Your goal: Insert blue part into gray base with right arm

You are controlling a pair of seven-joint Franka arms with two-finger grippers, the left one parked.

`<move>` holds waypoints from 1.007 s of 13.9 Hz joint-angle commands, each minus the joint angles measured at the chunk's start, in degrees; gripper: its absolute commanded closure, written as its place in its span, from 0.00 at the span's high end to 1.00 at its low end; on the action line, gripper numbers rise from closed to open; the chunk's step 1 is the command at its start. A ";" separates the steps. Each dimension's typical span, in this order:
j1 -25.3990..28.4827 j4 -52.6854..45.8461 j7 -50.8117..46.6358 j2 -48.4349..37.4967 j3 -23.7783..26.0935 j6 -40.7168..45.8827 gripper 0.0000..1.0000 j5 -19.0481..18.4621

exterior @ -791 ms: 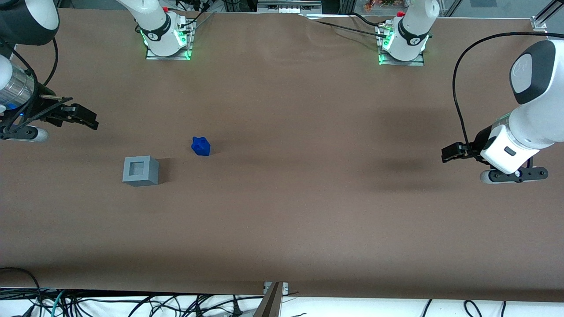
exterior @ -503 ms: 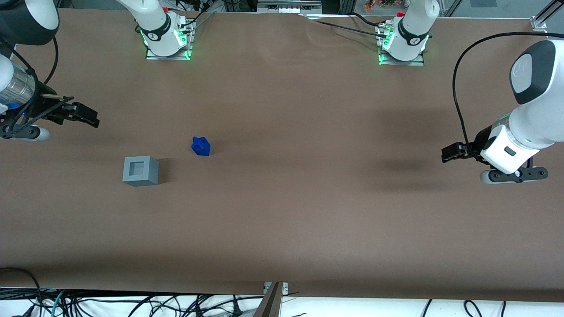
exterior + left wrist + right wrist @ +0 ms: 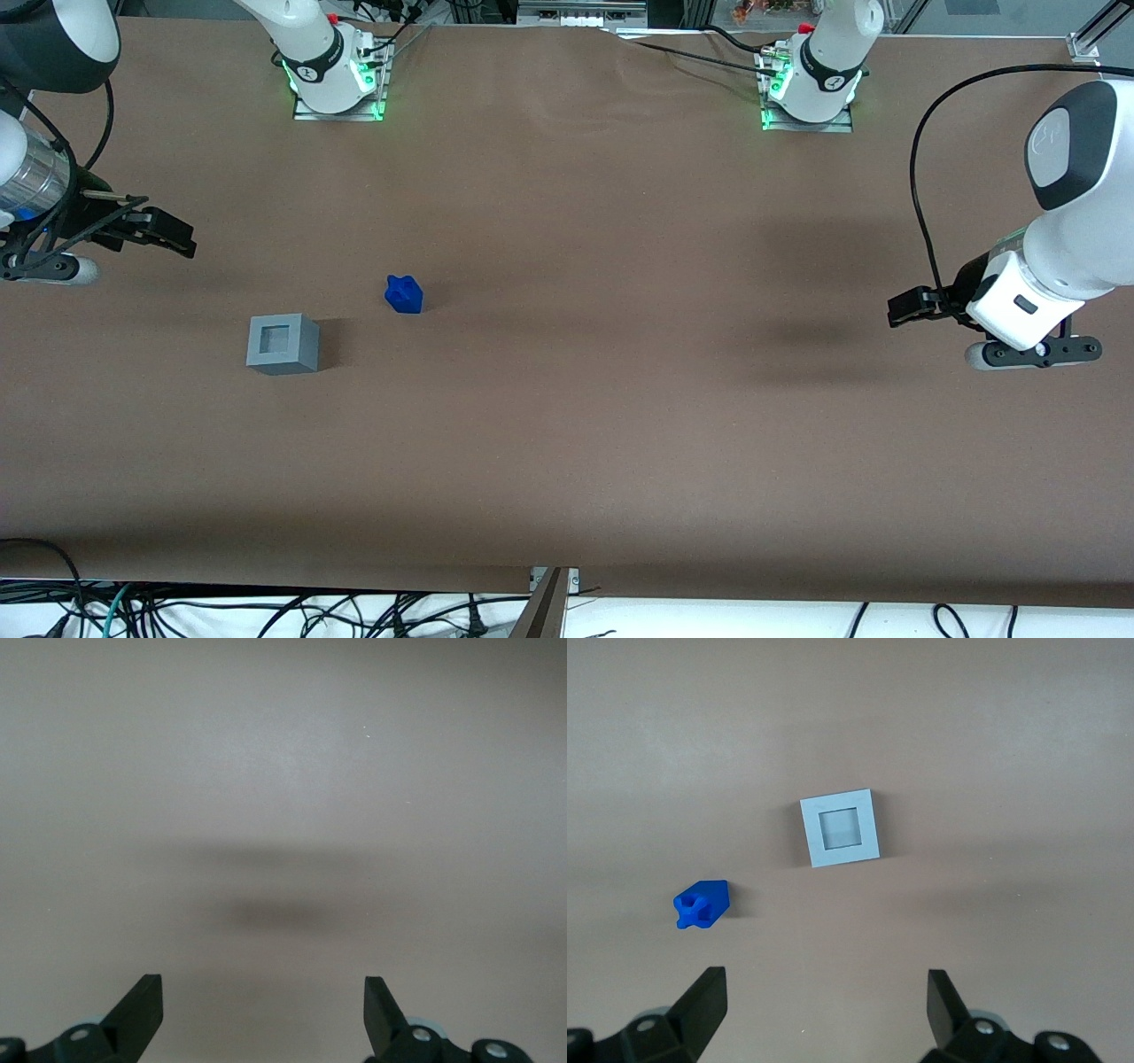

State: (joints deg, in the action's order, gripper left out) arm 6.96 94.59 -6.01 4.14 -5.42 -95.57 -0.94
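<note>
Reach stage: nothing picked up yet on the brown table (image 3: 620, 399)

The right arm (image 3: 35, 53) holds its gripper (image 3: 164, 232) high, fingers spread and empty, well apart from both pieces. The gray base (image 3: 283, 344) sits nearer the front camera than the blue part (image 3: 404, 293), the two near each other but apart. Next it must come down over the blue part and close on it. Since 0.8 s ago the gripper has edged slightly away from the camera; both pieces are unmoved

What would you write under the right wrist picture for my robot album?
Open end effector hovering above the table, with the blue part and the empty gray base lying apart below.
</note>
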 commanded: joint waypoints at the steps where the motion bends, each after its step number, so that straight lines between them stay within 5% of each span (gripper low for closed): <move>1: -0.46 -1.43 -0.58 0.52 0.58 0.83 1.00 -0.73; 14: -0.46 -1.25 0.13 0.61 0.58 1.00 1.00 -0.73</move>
State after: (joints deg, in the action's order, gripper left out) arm 6.96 94.59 -6.04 4.33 -5.40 -95.52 -0.94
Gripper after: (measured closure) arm 0.000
